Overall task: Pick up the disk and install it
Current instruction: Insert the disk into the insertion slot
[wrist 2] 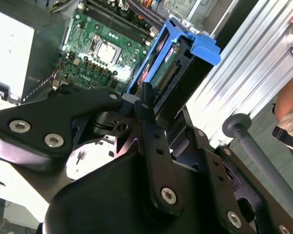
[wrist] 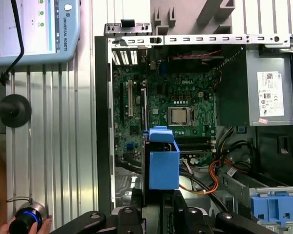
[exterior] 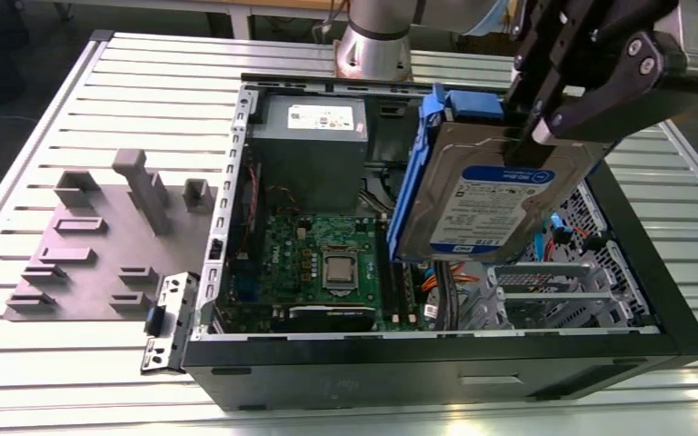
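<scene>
The disk [exterior: 485, 202] is a silver-grey drive with a white-and-blue label in a blue carrier [exterior: 425, 163]. It hangs tilted on edge above the open computer case [exterior: 446, 368], over its right half in the exterior view. My gripper [exterior: 529, 136] is shut on the disk's upper edge. In the second wrist view the black fingers [wrist 2: 145, 105] clamp the disk [wrist 2: 178, 58] edge-on above the motherboard [wrist 2: 100, 39]. In the first wrist view the carrier's blue end [wrist: 163, 163] faces up toward the camera.
Inside the case are a motherboard [exterior: 324, 263], a grey power supply box [exterior: 310, 145], a metal drive cage [exterior: 543, 291] and orange cables. A lone blue bracket [wrist: 276, 207] sits in the case. A grey fixture plate [exterior: 106, 236] lies at the exterior view's left. A person's hand [wrist: 31, 224] holds a button.
</scene>
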`<state>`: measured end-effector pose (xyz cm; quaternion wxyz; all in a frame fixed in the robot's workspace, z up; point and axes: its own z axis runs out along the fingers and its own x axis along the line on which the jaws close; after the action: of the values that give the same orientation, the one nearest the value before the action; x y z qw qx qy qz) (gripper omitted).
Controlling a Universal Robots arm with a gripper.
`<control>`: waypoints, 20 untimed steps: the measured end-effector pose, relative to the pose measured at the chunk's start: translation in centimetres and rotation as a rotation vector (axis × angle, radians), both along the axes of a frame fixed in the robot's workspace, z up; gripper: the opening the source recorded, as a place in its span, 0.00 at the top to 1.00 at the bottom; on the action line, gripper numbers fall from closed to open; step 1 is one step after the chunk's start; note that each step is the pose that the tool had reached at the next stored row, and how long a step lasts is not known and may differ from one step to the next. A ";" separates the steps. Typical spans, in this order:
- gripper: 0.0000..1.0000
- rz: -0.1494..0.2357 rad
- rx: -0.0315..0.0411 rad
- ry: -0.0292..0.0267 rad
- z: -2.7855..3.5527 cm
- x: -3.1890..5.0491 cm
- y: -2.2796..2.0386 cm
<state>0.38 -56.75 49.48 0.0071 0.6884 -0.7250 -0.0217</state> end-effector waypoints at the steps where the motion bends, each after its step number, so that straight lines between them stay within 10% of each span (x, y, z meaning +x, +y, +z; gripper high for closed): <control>1: 0.65 0.000 0.0000 0.0000 -0.08 0.18 0.00; 20: 0.65 0.000 0.0000 0.0000 -1.28 4.29 0.00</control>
<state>4.68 -56.75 48.20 0.0071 0.6885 -0.7249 -0.0217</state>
